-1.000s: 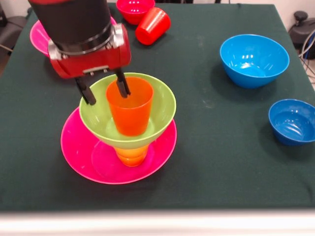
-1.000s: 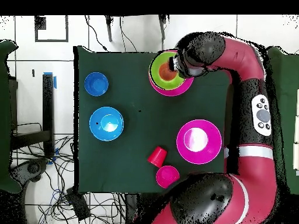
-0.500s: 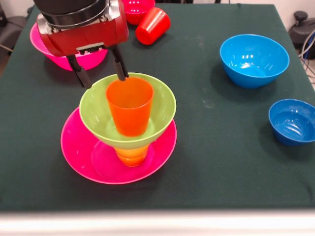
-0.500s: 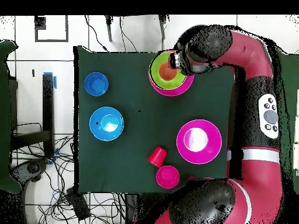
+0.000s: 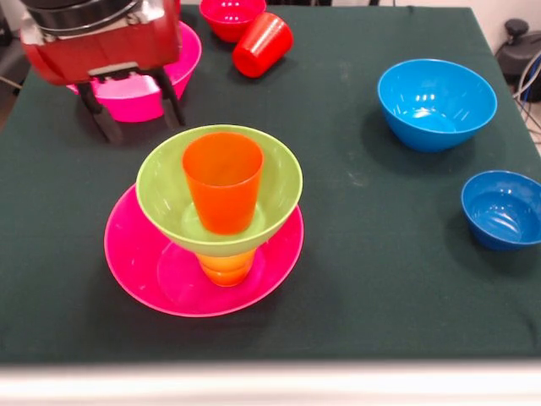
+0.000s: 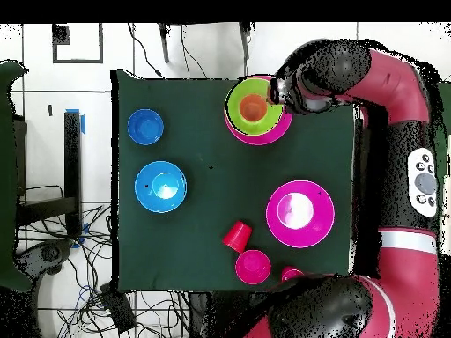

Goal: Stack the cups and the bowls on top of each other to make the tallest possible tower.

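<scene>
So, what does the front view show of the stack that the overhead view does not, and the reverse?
Only the front view shows the yellow-orange plastic cup under the lime green plastic bowl. Only the overhead view shows the red arm bending round the table's edge. Both show the orange tapered cup inside the green bowl, above the wide hot pink bowl.

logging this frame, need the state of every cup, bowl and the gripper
orange cup: upright, standing in the green bowl
green bowl: upright, resting on the yellow cup
yellow cup: standing in the wide pink bowl
wide pink bowl: upright, base of the stack
second pink bowl: upright, empty
red cup: on its side
small red bowl: upright
light blue bowl: upright, empty
dark blue bowl: upright, empty
gripper: open, empty
</scene>
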Action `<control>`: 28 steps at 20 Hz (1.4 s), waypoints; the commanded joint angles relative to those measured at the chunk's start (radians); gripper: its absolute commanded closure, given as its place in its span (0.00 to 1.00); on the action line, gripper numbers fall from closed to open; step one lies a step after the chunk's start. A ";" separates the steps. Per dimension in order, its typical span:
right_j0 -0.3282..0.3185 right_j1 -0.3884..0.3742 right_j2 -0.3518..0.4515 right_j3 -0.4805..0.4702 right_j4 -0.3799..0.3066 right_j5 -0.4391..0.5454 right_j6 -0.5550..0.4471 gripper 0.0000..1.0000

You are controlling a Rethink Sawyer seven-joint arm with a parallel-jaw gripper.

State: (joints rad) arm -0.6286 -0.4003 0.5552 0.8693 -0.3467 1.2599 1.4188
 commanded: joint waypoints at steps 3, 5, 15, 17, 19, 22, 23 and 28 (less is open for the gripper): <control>-0.025 0.040 0.002 0.047 -0.036 0.113 -0.239 0.00; -0.028 0.036 0.004 0.052 -0.037 0.113 -0.240 0.00; -0.041 0.042 0.005 0.080 -0.054 0.049 -0.241 0.00; -0.036 0.049 0.004 0.070 -0.054 0.052 -0.233 0.00; -0.035 0.048 0.002 0.081 -0.054 0.039 -0.222 0.00; -0.028 0.049 -0.008 0.075 -0.067 0.053 -0.223 1.00; -0.029 0.048 -0.007 0.078 -0.070 0.047 -0.230 1.00; -0.031 0.040 -0.008 0.096 -0.076 0.028 -0.235 1.00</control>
State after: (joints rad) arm -0.6801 -0.3987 0.5554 0.8728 -0.3514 1.2623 1.4188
